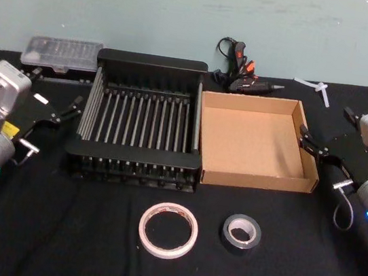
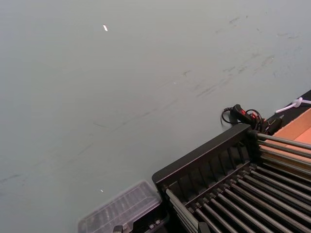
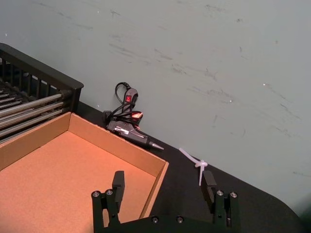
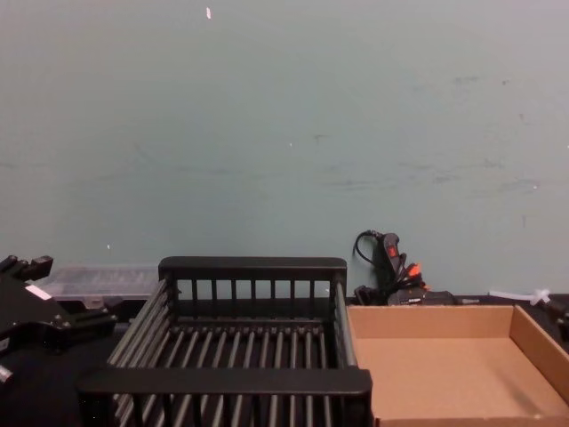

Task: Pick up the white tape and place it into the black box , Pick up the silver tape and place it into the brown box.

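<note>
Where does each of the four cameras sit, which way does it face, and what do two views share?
Head view: high, looking down at the black box, brown box, white tape and silver tape; left gripper and right gripper open at the sides.
Chest view: low, facing the wall across both boxes; left gripper at the left edge.
Left wrist view: over the black box's far corner, facing the wall.
Right wrist view: over the brown box's corner; open fingers below.
All four share the glue gun.

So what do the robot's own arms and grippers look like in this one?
Both arms have silver-grey housings with small lit dots, green on the left, blue on the right. The left gripper and right gripper are black with slim fingers; the left housing carries a yellow label, and the right has a looped cable.
</note>
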